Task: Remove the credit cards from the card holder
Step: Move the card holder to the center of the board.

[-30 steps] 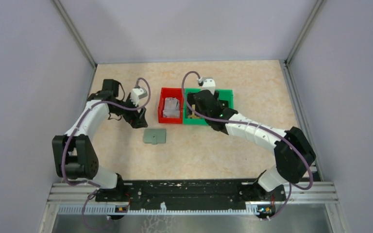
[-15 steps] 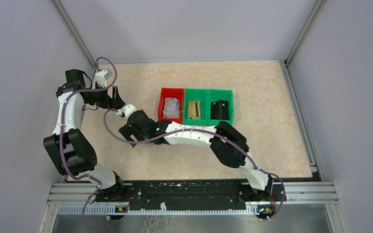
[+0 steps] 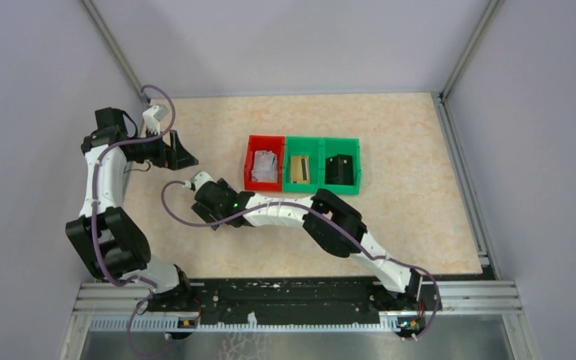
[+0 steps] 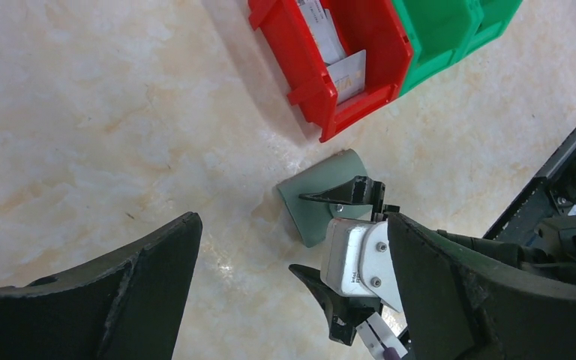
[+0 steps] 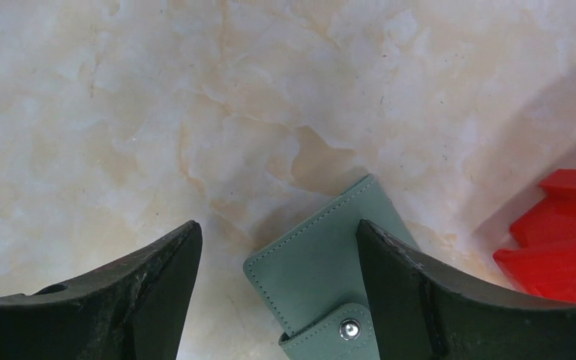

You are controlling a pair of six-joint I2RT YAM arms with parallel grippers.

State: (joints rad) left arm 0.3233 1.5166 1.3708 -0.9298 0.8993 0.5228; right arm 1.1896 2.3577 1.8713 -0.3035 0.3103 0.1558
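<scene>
Right pincer (image 5: 276,226) and left pincer (image 4: 291,219) gape empty, right over the card holder (image 5: 321,259) on grey-walled marbled table (image 3: 397,127).

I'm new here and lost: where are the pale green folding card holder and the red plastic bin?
pale green folding card holder (image 5: 319,259): right wrist view, its flat cover.
red plastic bin (image 3: 265,139): top view, its far rim.
</scene>
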